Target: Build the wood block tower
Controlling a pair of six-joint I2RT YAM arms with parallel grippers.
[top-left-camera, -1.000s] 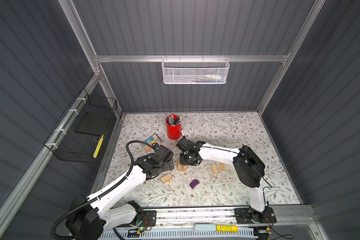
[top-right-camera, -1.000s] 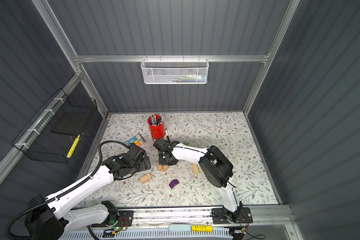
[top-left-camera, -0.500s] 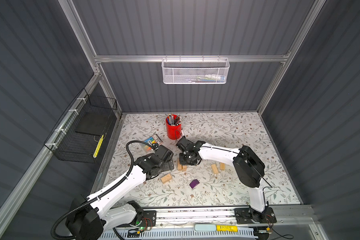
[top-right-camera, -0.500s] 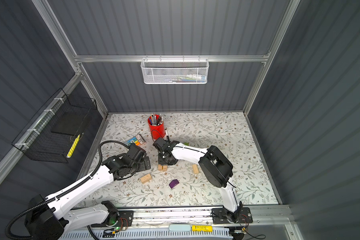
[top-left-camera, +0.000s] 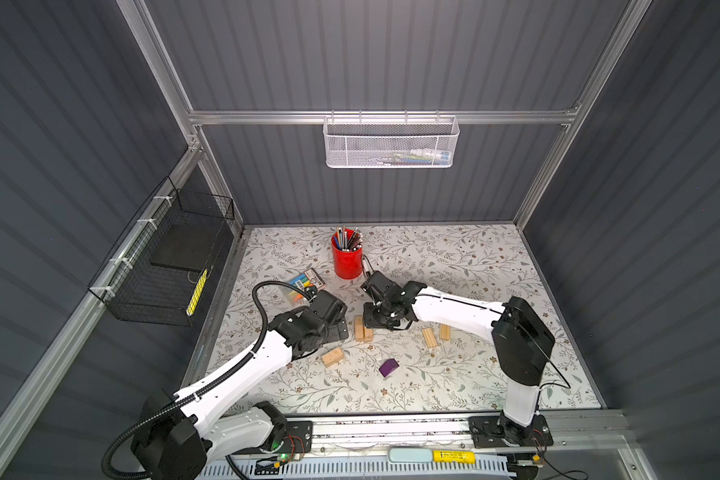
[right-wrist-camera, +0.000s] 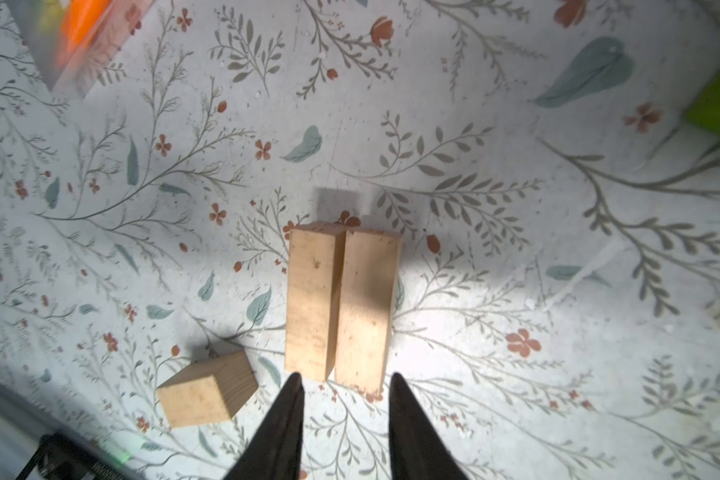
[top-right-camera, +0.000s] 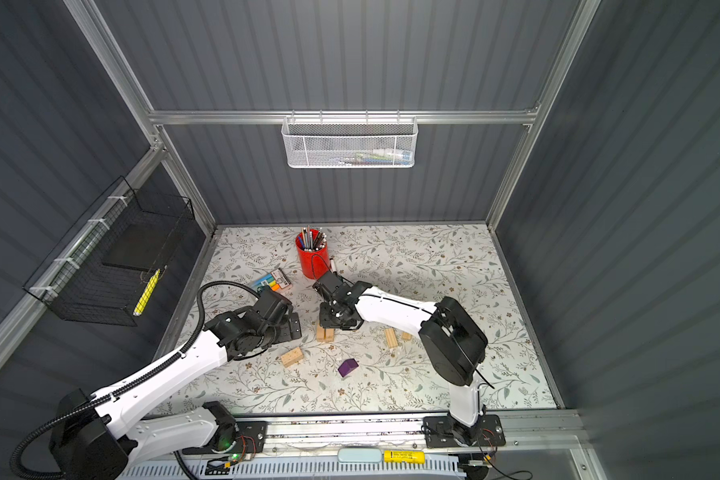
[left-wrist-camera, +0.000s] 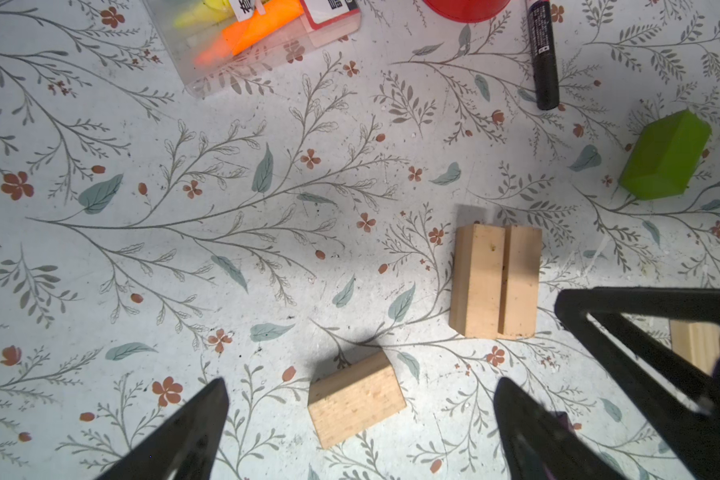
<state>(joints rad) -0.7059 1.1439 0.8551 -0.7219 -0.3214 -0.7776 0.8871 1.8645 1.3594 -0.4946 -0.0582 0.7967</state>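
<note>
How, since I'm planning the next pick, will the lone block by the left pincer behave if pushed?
The lone block looks like stiff, flat-faced wood, so it would probably slide rather than roll. Lying on a broad face, it seems unlikely to tip.

1. Floral-patterned tabletop (top-left-camera: 474, 257).
2. Toward the back: red pencil cup (top-left-camera: 346, 259), highlighter pack (top-left-camera: 306, 282), black marker (left-wrist-camera: 542, 54).
3. Middle: paired wood blocks (top-left-camera: 363, 328) touching side by side; single wood block (top-left-camera: 332, 356) near.
4. Elsewhere: two separate blocks (top-left-camera: 429, 337), purple block (top-left-camera: 388, 368), green block (left-wrist-camera: 666, 158).
</note>
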